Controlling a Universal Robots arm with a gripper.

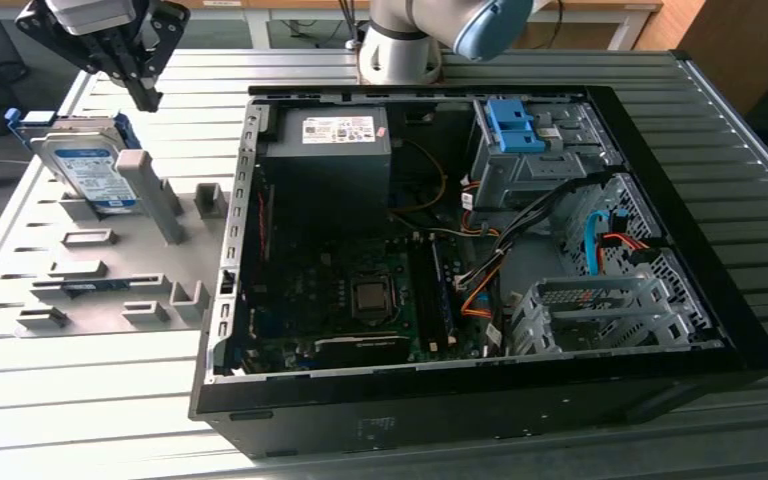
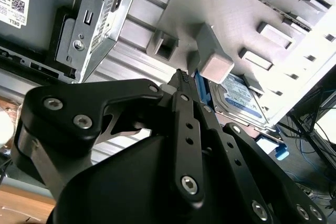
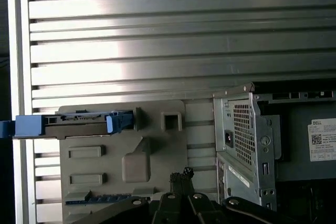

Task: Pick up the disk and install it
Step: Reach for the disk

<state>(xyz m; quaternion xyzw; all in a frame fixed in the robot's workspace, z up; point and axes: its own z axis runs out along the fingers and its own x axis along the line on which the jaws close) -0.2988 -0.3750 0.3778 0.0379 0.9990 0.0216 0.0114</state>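
Note:
The disk (image 1: 87, 165) stands on edge in a slot at the far end of a grey fixture plate (image 1: 104, 275), at the exterior view's left. It is silver-grey with a white-and-blue label and blue rails. The first wrist view shows the disk (image 3: 79, 124) edge-on; in the second wrist view the disk (image 2: 239, 95) lies beyond the fingertips. My gripper (image 1: 148, 98) hangs above the plate, just to the disk's right and higher than it. In both wrist views the gripper (image 2: 181, 77) (image 3: 181, 174) has its fingers together, holding nothing.
An open computer case (image 1: 704, 270) lies on the slatted metal table (image 1: 77, 400), right of the plate. Inside are a dark power supply (image 1: 331, 150), a blue bracket (image 1: 515, 125) in the drive bay and a metal drive cage (image 1: 598, 310). Grey posts (image 1: 157, 195) rise from the plate.

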